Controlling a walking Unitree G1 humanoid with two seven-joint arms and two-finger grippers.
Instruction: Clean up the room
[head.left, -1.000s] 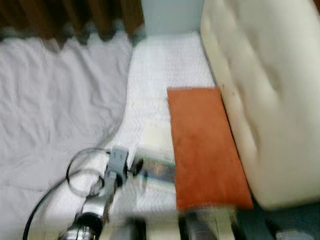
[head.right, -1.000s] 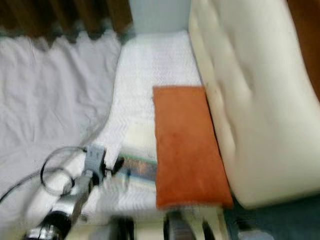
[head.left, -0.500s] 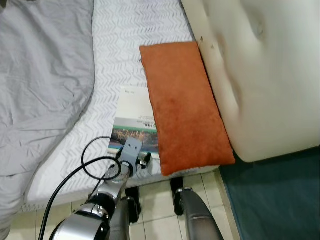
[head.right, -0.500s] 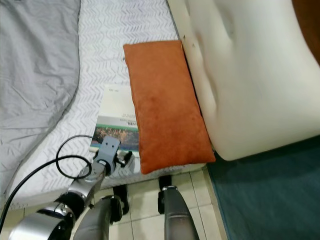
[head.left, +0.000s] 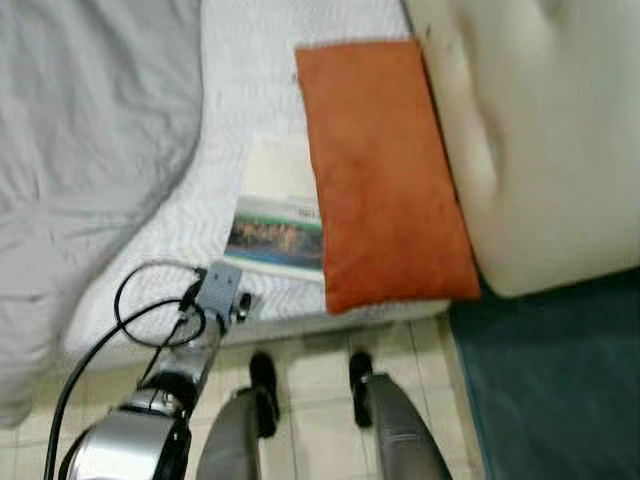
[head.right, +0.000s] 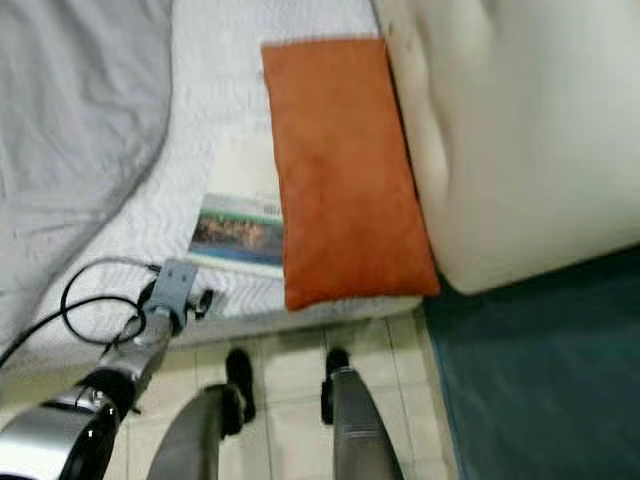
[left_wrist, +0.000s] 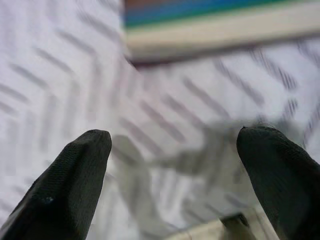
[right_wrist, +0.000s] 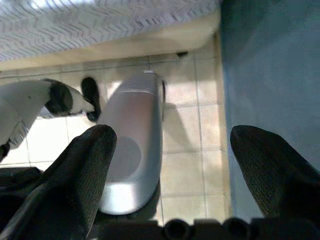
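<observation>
Orange cushion (head.left: 385, 170) on bed (head.left: 240, 80), overlapping book (head.left: 278, 225), left gripper (left_wrist: 175, 165) spread near book, right gripper (right_wrist: 175, 165) spread over floor tiles (right_wrist: 185, 145).

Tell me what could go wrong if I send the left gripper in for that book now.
1. The book is partly tucked under the orange cushion, so pulling it could drag the cushion off the mattress edge.
2. The left gripper is open just above the sheet, short of the book; closing now may pinch fabric instead.
3. The black cable loops beside the wrist and might snag the bedding.
</observation>
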